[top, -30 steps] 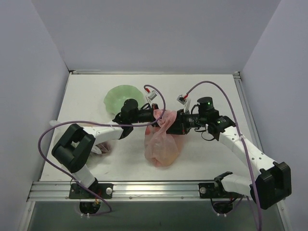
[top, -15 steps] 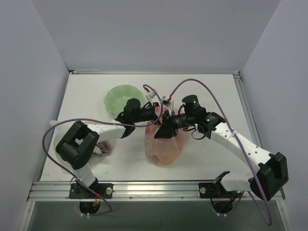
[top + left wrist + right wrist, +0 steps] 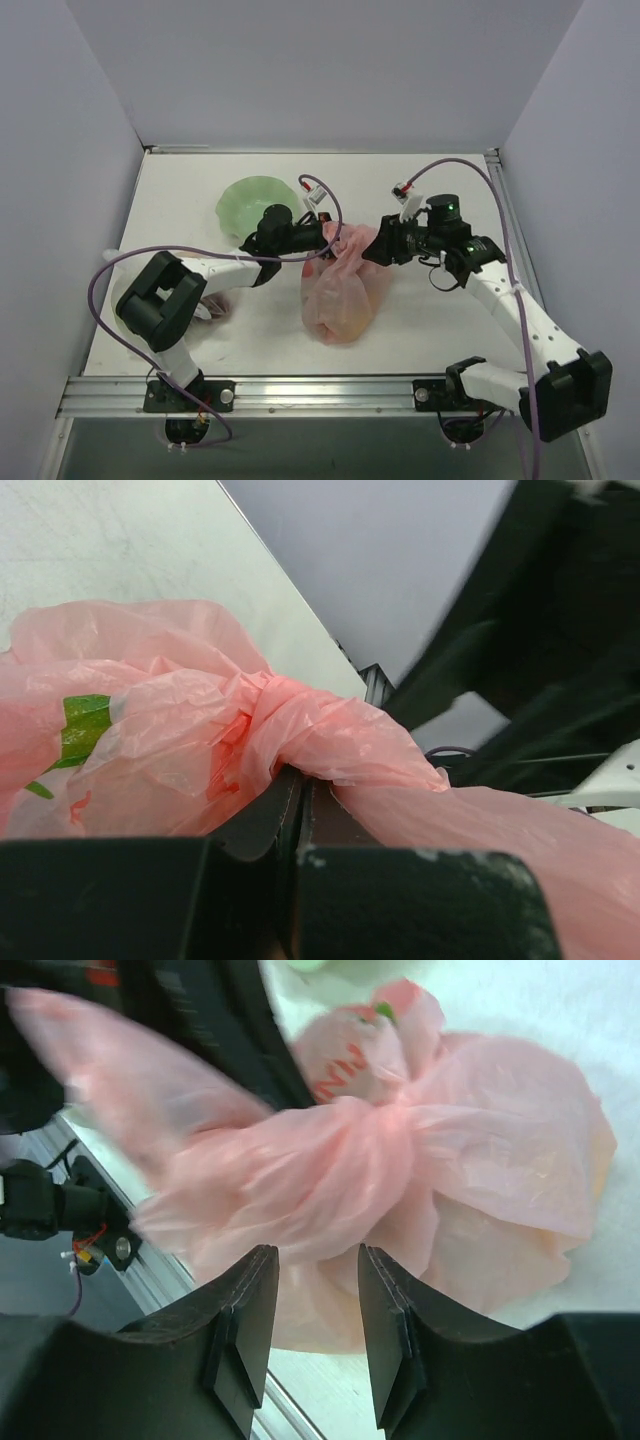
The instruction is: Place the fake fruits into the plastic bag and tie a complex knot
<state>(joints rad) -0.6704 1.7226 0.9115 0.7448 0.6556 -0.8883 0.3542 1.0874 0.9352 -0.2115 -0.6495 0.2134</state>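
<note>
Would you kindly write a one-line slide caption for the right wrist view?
Open right gripper facing the bunched neck of the pink bag on the white table.

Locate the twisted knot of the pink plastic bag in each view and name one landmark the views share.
Top external: knot at centre, at the far end of the plastic bag.
Left wrist: knot in mid-frame, slightly left.
Right wrist: knot just above mid-frame.
Shared landmark: the white table beneath the bag.
</note>
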